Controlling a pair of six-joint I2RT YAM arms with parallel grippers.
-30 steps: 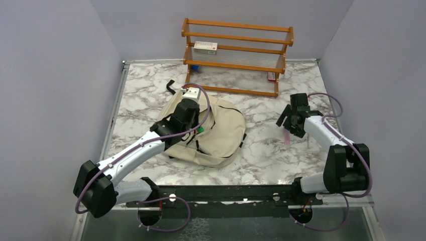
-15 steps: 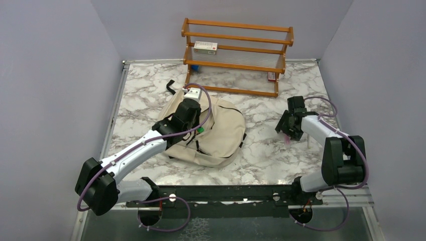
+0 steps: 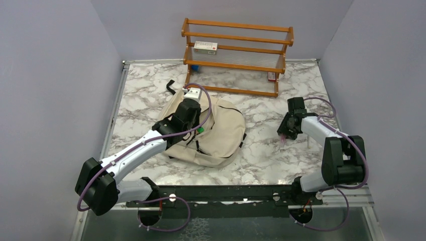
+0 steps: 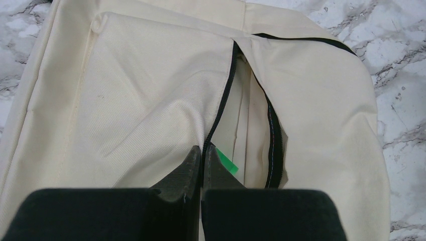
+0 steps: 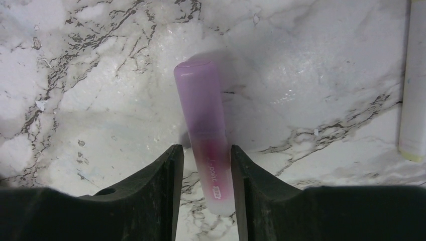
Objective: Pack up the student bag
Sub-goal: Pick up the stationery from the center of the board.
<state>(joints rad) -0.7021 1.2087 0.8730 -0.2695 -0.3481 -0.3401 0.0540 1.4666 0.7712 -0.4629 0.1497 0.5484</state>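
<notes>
Right wrist view: right gripper (image 5: 206,150) open round purple plastic tube (image 5: 198,100), mid-frame, not squeezing yet. Could roll away if pinched crooked. Left gripper (image 4: 202,153) clenched on big cream canvas student bag (image 3: 223,128), middle-left of top view.

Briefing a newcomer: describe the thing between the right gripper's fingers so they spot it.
On the marble table, look right of the beige bag, to the right gripper. Between its fingers lies a translucent purple tube, pinker at the near end; the stick beside it is white.
</notes>
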